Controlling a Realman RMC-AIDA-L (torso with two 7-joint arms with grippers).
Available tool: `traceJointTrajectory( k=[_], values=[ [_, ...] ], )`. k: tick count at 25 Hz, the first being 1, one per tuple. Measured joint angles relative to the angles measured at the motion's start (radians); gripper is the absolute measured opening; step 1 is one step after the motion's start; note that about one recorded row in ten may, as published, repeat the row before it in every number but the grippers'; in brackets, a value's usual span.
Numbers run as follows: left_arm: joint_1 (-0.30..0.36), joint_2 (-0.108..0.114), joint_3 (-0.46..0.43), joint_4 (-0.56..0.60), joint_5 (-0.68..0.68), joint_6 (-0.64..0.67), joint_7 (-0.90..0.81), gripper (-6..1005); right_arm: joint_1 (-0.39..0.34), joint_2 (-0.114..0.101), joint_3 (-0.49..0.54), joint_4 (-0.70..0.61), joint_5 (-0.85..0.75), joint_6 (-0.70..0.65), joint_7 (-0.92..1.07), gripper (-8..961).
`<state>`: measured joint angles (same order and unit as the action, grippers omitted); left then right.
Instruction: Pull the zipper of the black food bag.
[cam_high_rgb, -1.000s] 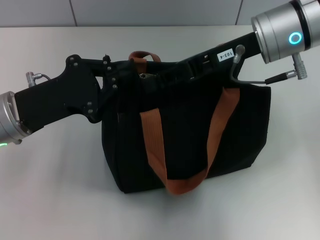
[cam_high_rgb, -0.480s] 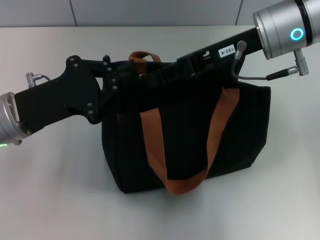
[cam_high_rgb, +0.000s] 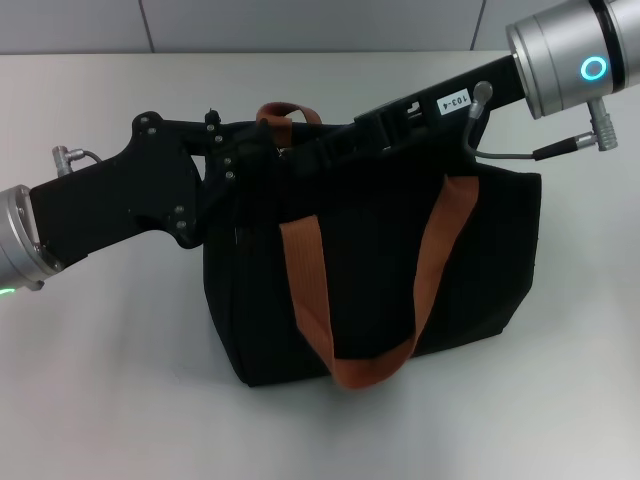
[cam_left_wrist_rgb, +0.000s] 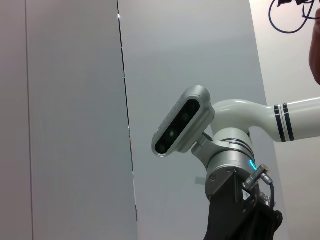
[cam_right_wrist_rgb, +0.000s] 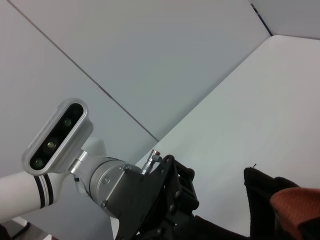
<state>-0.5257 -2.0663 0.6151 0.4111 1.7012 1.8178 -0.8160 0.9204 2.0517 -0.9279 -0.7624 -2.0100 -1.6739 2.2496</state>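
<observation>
The black food bag (cam_high_rgb: 480, 250) stands upright in the middle of the white table, an orange-brown strap (cam_high_rgb: 305, 290) hanging down its front. My left gripper (cam_high_rgb: 258, 150) reaches in from the left and sits at the bag's top left edge. From the upper right, my right gripper (cam_high_rgb: 300, 155) lies along the bag's top, its tip close to the left one. The zipper is hidden where the two gripper tips meet. In the right wrist view a corner of the bag (cam_right_wrist_rgb: 260, 182) and a strap (cam_right_wrist_rgb: 295, 205) show beside the left arm's black gripper body (cam_right_wrist_rgb: 150, 200).
A second strap loop (cam_high_rgb: 288, 108) sticks up behind the bag's top. The white table (cam_high_rgb: 100, 380) runs around the bag on all sides, with a grey wall behind. In the left wrist view the right arm's wrist camera (cam_left_wrist_rgb: 182, 122) shows.
My right gripper has slid a little farther left along the bag's top. The left arm and the bag have stayed put.
</observation>
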Motion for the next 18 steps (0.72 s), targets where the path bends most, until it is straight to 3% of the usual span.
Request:
traceJointTrajectory(
  k=[18],
  values=[
    [0.002,0.000,0.000,0.002,0.000,-0.001,0.000,43,-0.009,-0.001,0.001,-0.011,0.002,0.000,0.001,66]
  ],
)
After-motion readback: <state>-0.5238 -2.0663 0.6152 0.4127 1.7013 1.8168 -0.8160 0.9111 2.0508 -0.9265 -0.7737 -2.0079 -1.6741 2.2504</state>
